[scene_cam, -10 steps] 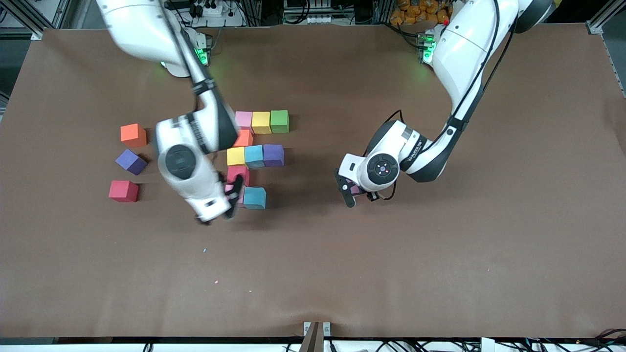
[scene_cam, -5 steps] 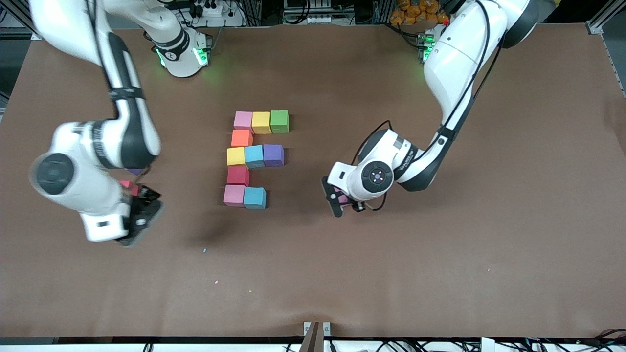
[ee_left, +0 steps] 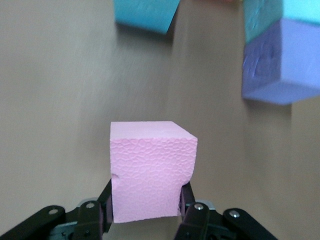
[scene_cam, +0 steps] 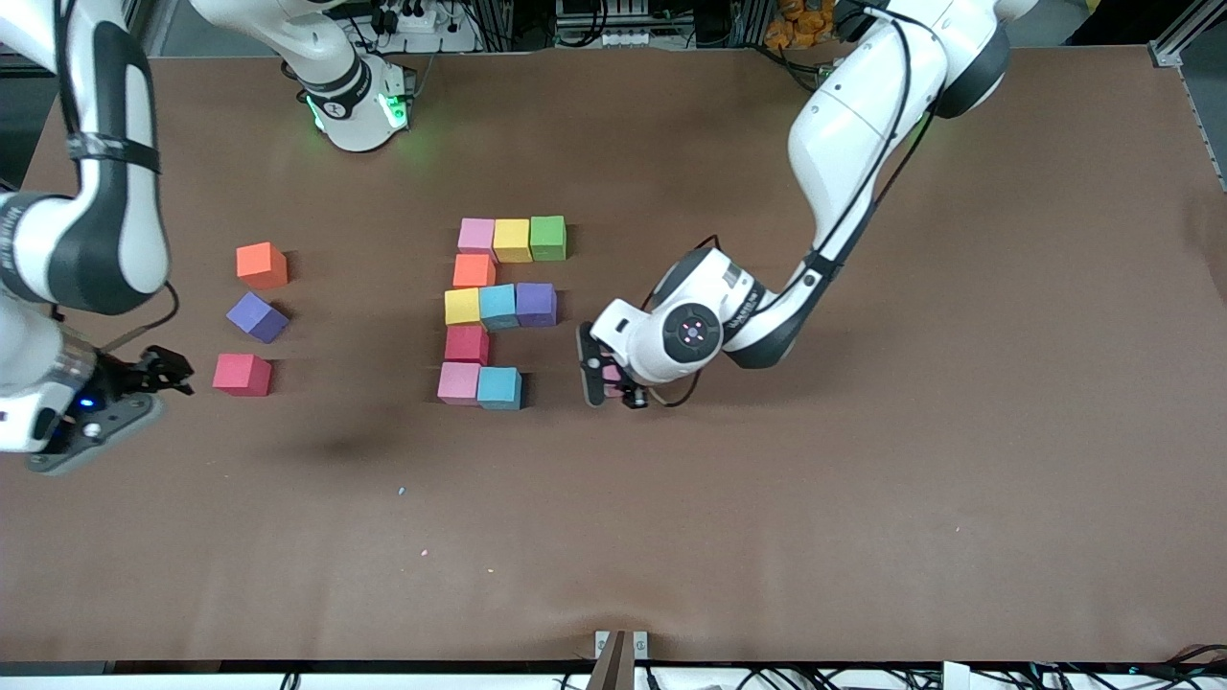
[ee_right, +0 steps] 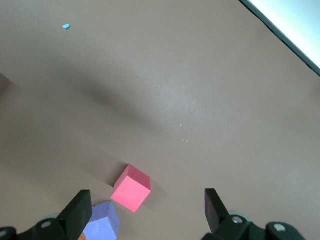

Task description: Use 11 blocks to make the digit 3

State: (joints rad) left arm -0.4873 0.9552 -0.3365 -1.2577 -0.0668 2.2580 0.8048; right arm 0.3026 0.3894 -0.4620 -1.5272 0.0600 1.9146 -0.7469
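Front view: on the brown desk (scene_cam: pixel 767 537) the unfinished digit 3 (scene_cam: pixel 498 311) reads as three rows joined by single cubes. The row farthest from the camera is pink (scene_cam: pixel 476 235), yellow (scene_cam: pixel 512 240) and green (scene_cam: pixel 547 237); an orange cube (scene_cam: pixel 474 270) links it to the middle row of yellow (scene_cam: pixel 462 306), light blue (scene_cam: pixel 497 306) and purple (scene_cam: pixel 536 303); a red cube (scene_cam: pixel 467 343) links that to the nearest row, which has only a pink (scene_cam: pixel 459 382) and a light blue cube (scene_cam: pixel 499 387). The left hand (scene_cam: pixel 606 379) is low over bare desk just beside that row's open end, toward the left arm's end of the desk. Three loose blocks, orange (scene_cam: pixel 262 264), purple (scene_cam: pixel 257 316) and red (scene_cam: pixel 242 374), lie well apart from the figure toward the right arm's end, with the right hand (scene_cam: pixel 144 376) near the red one at the view's edge. Wide bare desk lies nearer the camera. Left wrist view: the left hand (ee_left: pixel 145 215) is clamped on a pink block (ee_left: pixel 150 175), with clear brown desk between it and the light blue (ee_left: pixel 145 15) and purple (ee_left: pixel 280 65) cubes. Right wrist view: the right hand (ee_right: pixel 145 212) is spread wide over bare desk, holding nothing, with the red (ee_right: pixel 131 188) and purple (ee_right: pixel 101 224) loose blocks near its fingers (ee_right: pixel 80 212).
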